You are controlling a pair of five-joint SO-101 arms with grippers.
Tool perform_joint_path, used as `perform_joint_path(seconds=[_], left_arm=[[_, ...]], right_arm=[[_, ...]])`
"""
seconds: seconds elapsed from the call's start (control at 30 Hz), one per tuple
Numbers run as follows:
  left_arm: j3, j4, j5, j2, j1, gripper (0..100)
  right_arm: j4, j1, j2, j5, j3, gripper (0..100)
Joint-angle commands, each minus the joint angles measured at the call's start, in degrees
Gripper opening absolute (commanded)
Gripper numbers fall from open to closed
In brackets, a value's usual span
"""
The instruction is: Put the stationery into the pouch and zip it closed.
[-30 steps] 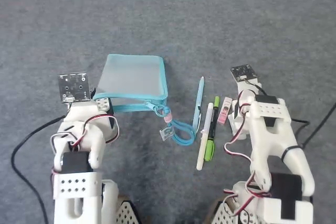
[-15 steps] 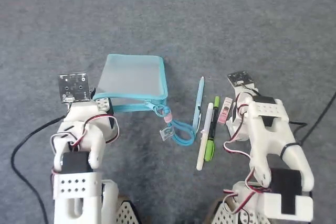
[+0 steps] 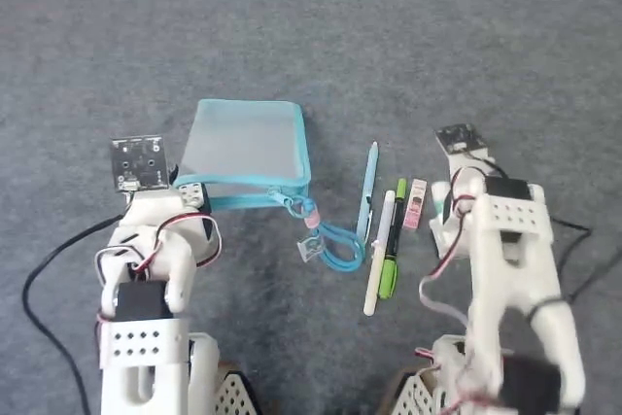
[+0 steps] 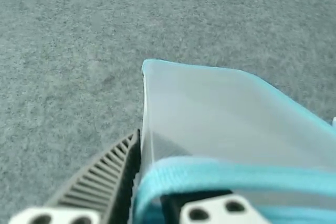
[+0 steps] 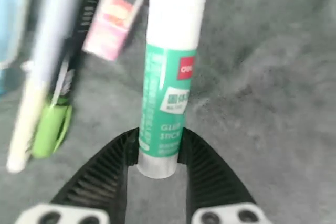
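Observation:
A translucent pouch with a blue zip edge lies left of centre. My left gripper is shut on its near left rim; in the left wrist view the blue edge runs between the fingers. My right gripper is shut on the base of a green and white glue stick, held just above the mat. In the high view that gripper sits right of the row of stationery: a blue pen, a white pen, a green highlighter and a small pink item.
The pouch's blue wrist strap loops across the grey mat between pouch and pens. Both arm bases stand at the near edge. Open mat stretches behind the pouch and at the far right.
The right arm has shifted slightly right and risen, with the glue stick in its gripper. The left arm and the pouch have stayed still.

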Motion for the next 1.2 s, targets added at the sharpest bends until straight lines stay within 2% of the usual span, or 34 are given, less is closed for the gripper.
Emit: perform_joint_path(seconds=[0.0,0.1,0.17,0.33,0.47,0.6,0.77,0.87,1.17], left_arm=[[1.2,-5.6,1.3,0.6,0.0,1],[2.3,-8.4,1.4,0.9,0.1,1],[2.6,-9.5,1.5,1.1,0.1,1],[3.2,-9.8,2.4,1.1,2.3,1],[3.7,-9.9,2.2,1.0,3.3,1],[3.7,-9.9,2.2,1.0,4.0,1],[5.7,-10.9,2.0,1.1,12.6,1],[6.6,-11.7,-0.4,1.1,15.1,1],[6.8,-11.3,-1.0,0.8,15.8,1]], right_arm=[[13.6,-5.1,-19.3,2.2,-7.2,0.8],[20.6,-11.1,-27.6,2.2,-11.1,0.8],[24.2,-17.7,-29.8,2.0,-13.9,0.8],[27.1,-37.2,-27.3,0.9,-17.1,0.8],[26.8,-46.4,-22.8,0.5,-20.7,0.8],[27.0,-47.1,-15.7,0.5,-26.3,0.8],[27.1,-47.1,-7.9,-0.8,-28.2,0.8],[27.1,-47.0,-6.1,-0.7,-28.5,0.8],[26.9,-40.2,-5.3,-1.9,-32.4,0.8]])
